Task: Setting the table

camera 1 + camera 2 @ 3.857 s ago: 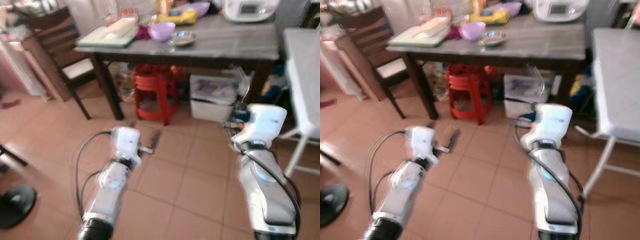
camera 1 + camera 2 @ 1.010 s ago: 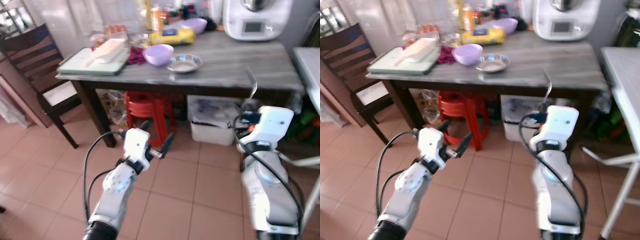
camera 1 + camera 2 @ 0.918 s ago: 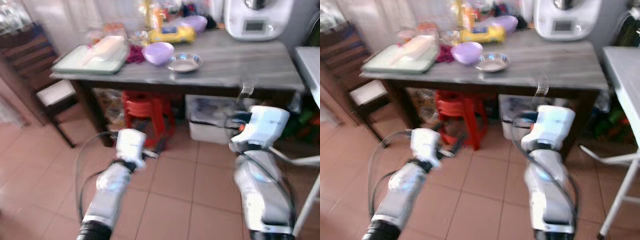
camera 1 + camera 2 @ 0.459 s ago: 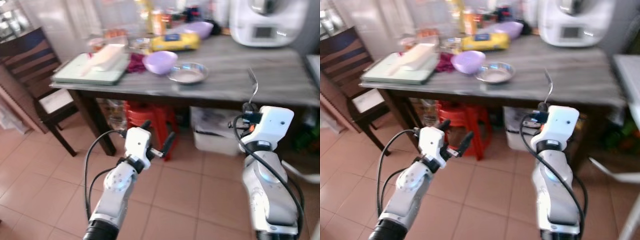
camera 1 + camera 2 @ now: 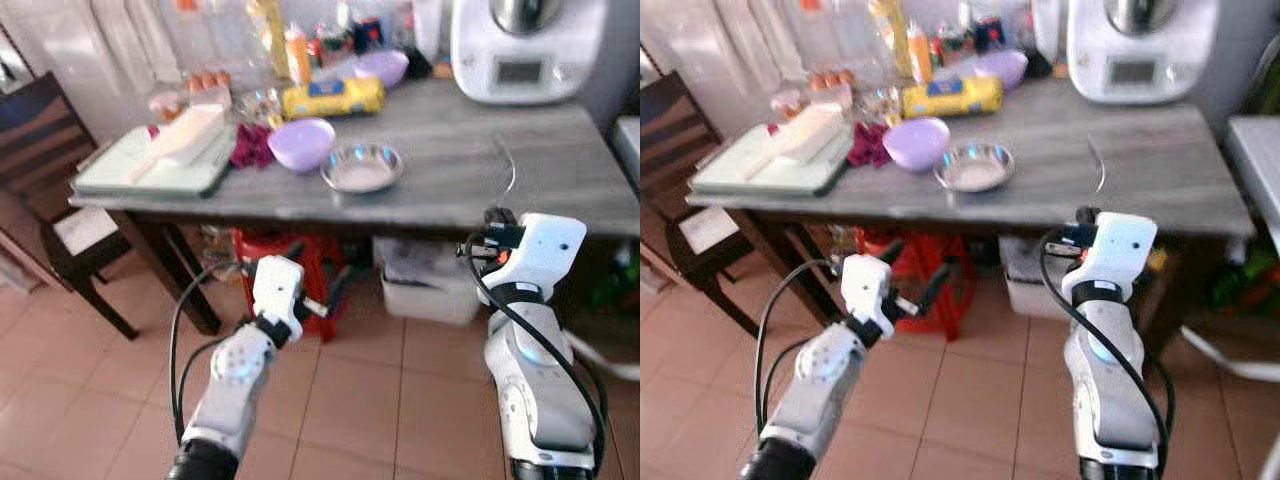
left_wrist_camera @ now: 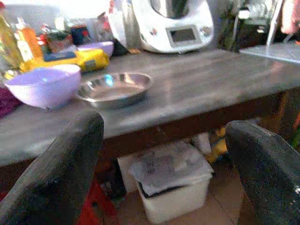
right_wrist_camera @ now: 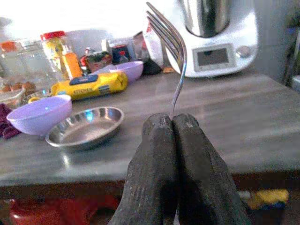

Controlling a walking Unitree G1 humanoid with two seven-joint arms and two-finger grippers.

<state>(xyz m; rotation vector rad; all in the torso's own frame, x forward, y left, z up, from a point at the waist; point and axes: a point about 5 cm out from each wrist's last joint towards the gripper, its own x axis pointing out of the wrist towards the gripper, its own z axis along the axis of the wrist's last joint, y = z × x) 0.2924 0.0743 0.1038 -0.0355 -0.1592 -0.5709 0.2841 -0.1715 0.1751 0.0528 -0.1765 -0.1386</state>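
**At the grey table, fork in our right gripper**

Before the grey table (image 5: 480, 170), we are standing on the tiled floor (image 5: 380, 390), using the steel dish (image 5: 362, 167) as our landmark. Just beside the dish sits a lilac bowl (image 5: 301, 144); behind it lies a yellow packet (image 5: 333, 97). Well off to its side, a white kitchen machine (image 5: 527, 45) is standing at the table's back. A green tray (image 5: 150, 165) lies left of the lilac bowl, and a red stool (image 5: 268, 262) is tucked under the table.

Our right gripper (image 7: 174, 123) is pinching a fork (image 7: 171, 51) upright, tines up, short of the table's edge. Our left gripper (image 6: 164, 140) is hovering with fingers spread wide, short of the table's edge.
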